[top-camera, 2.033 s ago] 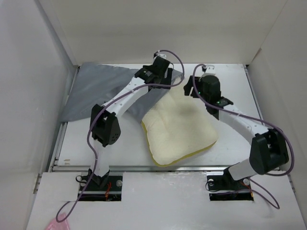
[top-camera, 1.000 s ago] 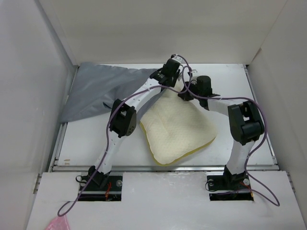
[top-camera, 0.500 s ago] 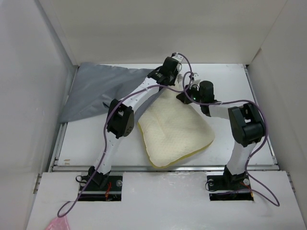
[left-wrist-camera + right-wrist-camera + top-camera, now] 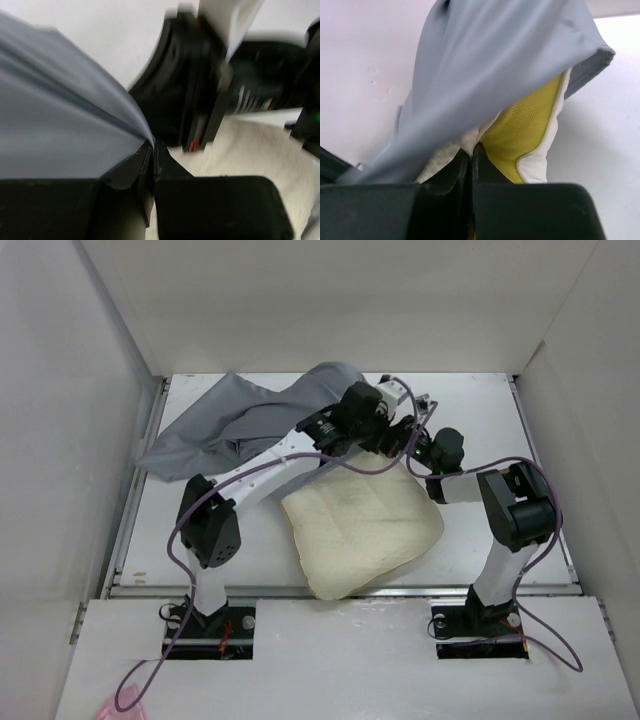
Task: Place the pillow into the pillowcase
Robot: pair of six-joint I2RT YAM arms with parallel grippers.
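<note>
The pillow (image 4: 360,530) is seen lying flat on the white table (image 4: 480,410), cream fleecy side up, roughly midway between the two arm bases and a little beyond them. The grey pillowcase (image 4: 230,425) is spread wrinkled to the far left of the pillow, and one end of it is drawn up across to the pillow's far edge, where both wrists meet.

The left gripper (image 4: 152,145) is shown with its fingers pressed together on a taut fold of the grey fabric (image 4: 60,115). The cream fleece (image 4: 250,150) is visible just to the right of the fingertips, and black parts of the other arm are seen blurred just behind.

The right gripper (image 4: 471,150) is closed at the pillow's far corner, its fingertips meeting on the seam where cream fleece and yellow mesh underside (image 4: 525,130) join. That corner is raised and turned so that the yellow side and a white edge are exposed. A hemmed edge of the pillowcase (image 4: 490,65) is draped over the top of the corner like a hood. Whether grey fabric is also caught in this grip cannot be told. The rest of the pillow is uncovered.
</note>
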